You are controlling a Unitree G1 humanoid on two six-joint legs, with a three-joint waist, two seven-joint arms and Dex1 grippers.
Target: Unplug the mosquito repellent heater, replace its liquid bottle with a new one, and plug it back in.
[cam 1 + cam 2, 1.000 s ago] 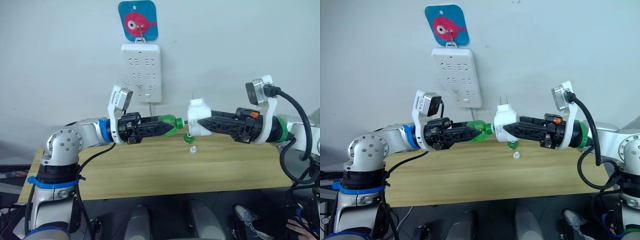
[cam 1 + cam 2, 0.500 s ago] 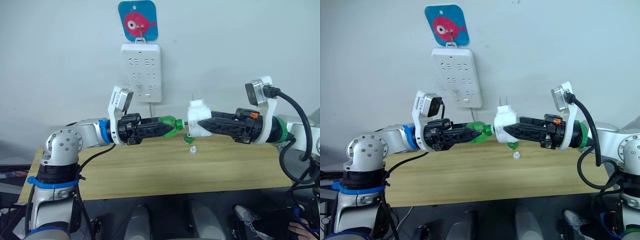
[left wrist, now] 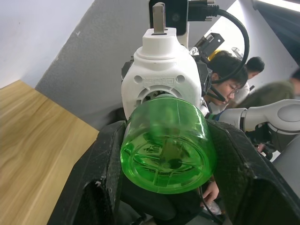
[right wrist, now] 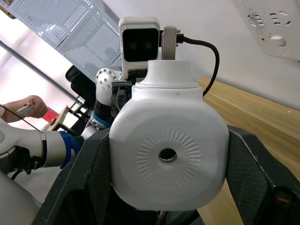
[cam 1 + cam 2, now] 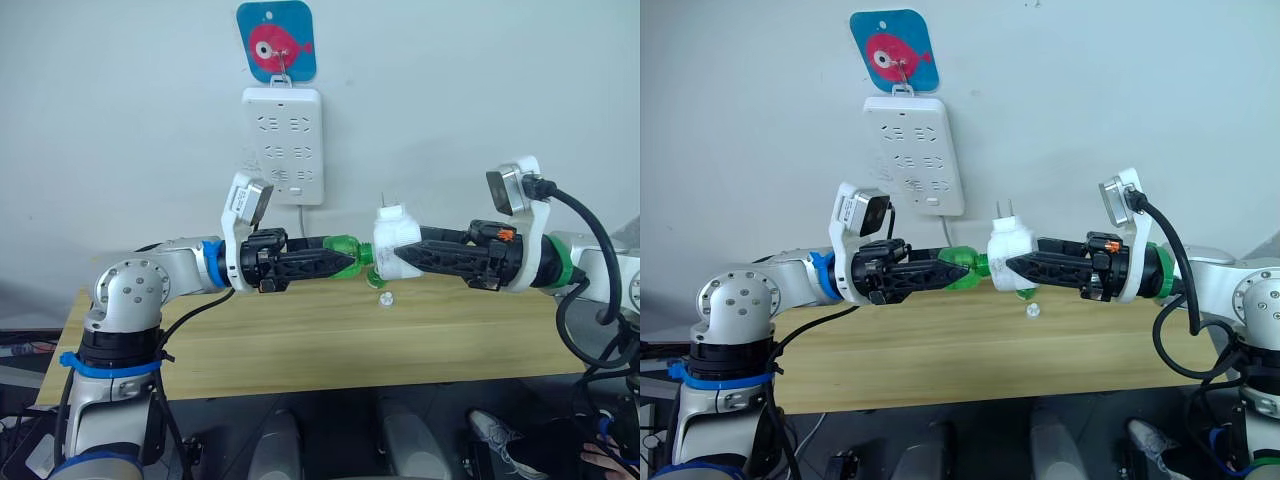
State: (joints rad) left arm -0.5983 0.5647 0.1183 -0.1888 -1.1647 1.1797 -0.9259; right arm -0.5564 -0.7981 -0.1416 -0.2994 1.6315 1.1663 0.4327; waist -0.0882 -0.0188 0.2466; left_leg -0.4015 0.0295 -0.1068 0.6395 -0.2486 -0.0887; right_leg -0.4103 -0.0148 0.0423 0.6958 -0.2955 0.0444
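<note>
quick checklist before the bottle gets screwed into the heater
1. Left claw shut on green bottle: ok.
2. Right claw shut on mosquito repellent heater: ok.
3. Bottle neck meets the heater's opening: ok in the left wrist view.
4. Bottle fully seated or threaded: cannot tell.
5. Heater prongs pointing up, apart from the socket strip: ok.
6. Small white cap lying on the table, out of the way: ok.

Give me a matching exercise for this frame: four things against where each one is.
Things:
1. green bottle
2. mosquito repellent heater
3. socket strip
4. small white cap

Places:
A. on the wall
B. in the right gripper
C. on the wooden table
D. in the left gripper

Pairs: 1-D, 2-B, 3-A, 4-C
</note>
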